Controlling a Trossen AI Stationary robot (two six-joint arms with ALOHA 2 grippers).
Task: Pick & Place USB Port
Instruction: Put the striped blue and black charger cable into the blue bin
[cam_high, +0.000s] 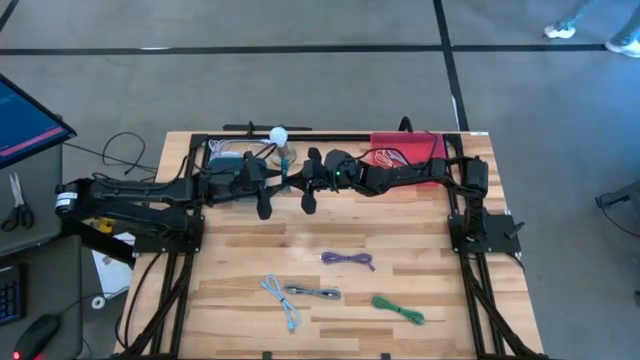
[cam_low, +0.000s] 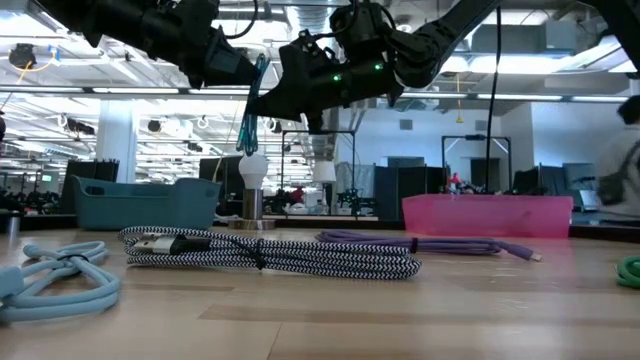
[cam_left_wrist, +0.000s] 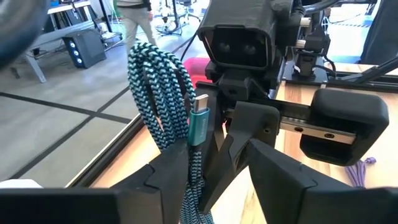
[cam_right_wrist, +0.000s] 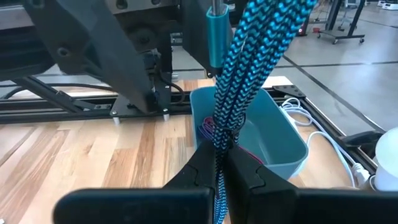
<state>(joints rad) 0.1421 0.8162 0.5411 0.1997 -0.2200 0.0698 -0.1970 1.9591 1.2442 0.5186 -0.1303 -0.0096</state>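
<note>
Overhead layout, read as a clock dial with twelve at the far edge. The table (cam_high: 330, 250) carries two bins along its back: a teal bin (cam_high: 225, 160) at eleven o'clock and a pink bin (cam_high: 410, 148) at one o'clock. Both arms meet between them, at twelve.

The right gripper (cam_right_wrist: 221, 168) is clenched on the teal braided USB cable (cam_right_wrist: 249, 56) and holds the coiled bundle in the air above the table, just to the right of the teal bin. The left gripper (cam_left_wrist: 217, 180) stands released. Its jaws straddle the hanging bundle, which lies against one finger, and the metal-tipped plug (cam_left_wrist: 200, 118) sits above them.

I judge the step in hand to be a handover from right to left. To do it well, I centre the bundle between the left jaws and close below the plug, across all the strands, so that no loop slips free. I keep the right grip firm until the left one is seated, then let go on the right.

Four spare cables lie near six o'clock: purple cable (cam_high: 348, 260), light blue cable (cam_high: 280, 298), black-and-white cable (cam_high: 312, 292) and green cable (cam_high: 398, 310). I keep clear of them.
</note>
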